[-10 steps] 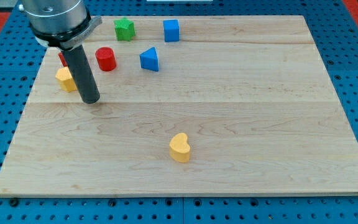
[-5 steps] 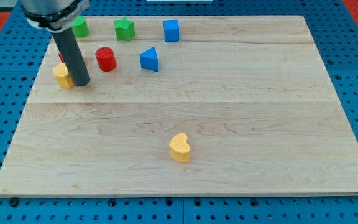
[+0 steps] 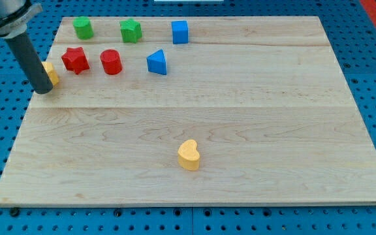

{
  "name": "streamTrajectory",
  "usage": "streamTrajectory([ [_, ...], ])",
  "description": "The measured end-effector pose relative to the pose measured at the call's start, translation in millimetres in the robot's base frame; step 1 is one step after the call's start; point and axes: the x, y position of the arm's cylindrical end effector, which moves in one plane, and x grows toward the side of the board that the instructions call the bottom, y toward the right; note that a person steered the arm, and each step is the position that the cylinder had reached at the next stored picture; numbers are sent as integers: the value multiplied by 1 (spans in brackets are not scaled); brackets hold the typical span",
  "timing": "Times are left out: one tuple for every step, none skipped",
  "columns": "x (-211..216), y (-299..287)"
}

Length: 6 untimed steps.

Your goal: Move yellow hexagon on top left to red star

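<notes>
— Where is my tip (image 3: 43,91)?
— At the worktop (image 3: 240,117)'s left edge, hiding part of the yellow hexagon (image 3: 51,73); no claw exists.
— And the red star (image 3: 75,59)?
— Just right of it, fully visible, not touching.

You will find no text, label, brand, number or sign that can be read here. The wooden tabletop (image 3: 240,98) shows only its grain, the coloured blocks have plain faces, the dark rod carries no marking, and the blue surface around the tabletop has only rows of holes.
</notes>
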Motion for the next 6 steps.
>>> streamTrajectory([
  [-16, -1],
  [-34, -1],
  [-48, -1],
  [-68, -1],
  [-80, -1],
  [-75, -2],
])
